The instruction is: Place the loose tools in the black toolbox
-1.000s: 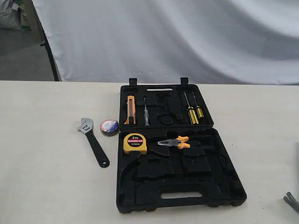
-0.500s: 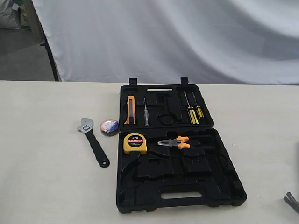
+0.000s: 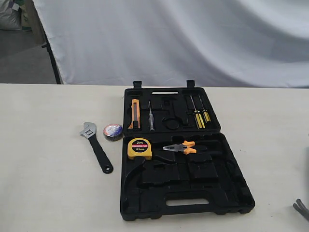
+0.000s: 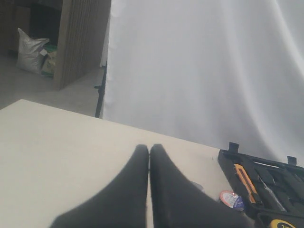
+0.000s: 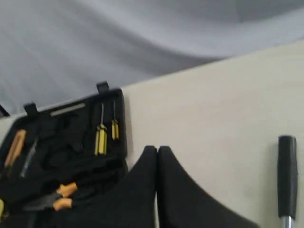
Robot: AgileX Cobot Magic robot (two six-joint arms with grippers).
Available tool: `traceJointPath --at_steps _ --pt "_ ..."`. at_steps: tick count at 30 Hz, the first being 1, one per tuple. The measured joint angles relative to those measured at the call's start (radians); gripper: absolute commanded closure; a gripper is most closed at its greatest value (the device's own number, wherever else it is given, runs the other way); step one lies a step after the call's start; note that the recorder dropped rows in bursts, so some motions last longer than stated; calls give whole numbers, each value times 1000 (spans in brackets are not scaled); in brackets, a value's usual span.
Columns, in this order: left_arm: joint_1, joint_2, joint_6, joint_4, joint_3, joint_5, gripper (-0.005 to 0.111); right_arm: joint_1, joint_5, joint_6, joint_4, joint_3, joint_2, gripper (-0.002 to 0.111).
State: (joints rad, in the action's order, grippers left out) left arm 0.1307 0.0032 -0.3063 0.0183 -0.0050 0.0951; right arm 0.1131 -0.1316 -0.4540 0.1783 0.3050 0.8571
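**Black toolbox (image 3: pixel 227 193) open on the table (image 3: pixel 48 193)**

In the right wrist view we spot a black handle (image 5: pixel 287 175), perhaps the hammer's. Left of the box lie the adjustable wrench (image 3: pixel 96 147) and, closer in, the small tape roll (image 3: pixel 113 132), both loose. Our left gripper (image 4: pixel 149 151) and right gripper (image 5: pixel 157 151) each have fingers pressed together, empty.
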Motion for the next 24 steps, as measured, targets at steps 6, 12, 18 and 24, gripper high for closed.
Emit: traceJointPath --at_steps 6,12,18,24 --pt "0 0 0 0 0 0 106 0 67 26 21 41 216 83" --pt "0 0 0 0 0 0 106 0 156 73 21 107 370 45" --pt "0 0 0 0 0 0 106 -30 167 240 29 129 484 41" --pt "0 0 0 0 0 0 106 -205 117 241 26 129 607 41"
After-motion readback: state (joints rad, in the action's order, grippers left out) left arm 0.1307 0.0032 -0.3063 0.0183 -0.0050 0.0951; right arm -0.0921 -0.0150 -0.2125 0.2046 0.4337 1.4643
